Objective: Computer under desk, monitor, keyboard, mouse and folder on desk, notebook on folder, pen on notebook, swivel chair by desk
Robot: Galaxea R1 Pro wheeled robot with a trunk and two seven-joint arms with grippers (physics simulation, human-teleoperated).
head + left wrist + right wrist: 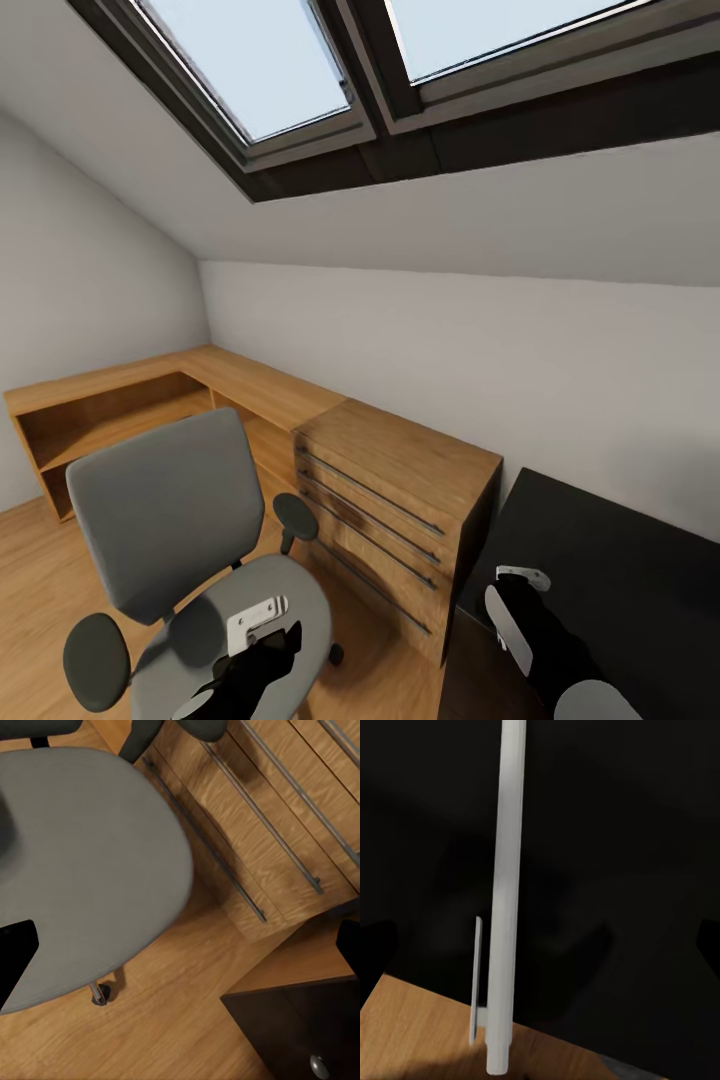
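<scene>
Pen point(505, 892) runs long between my right fingers, not gripped, above the black desk point(620, 590). Head view adds the swivel chair point(190, 540) beneath my left gripper point(255, 650), whose fingers' spread I cannot tell.

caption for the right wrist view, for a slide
White pen seen close along the right claw, over the black desk top, wood floor past its edge.
</scene>
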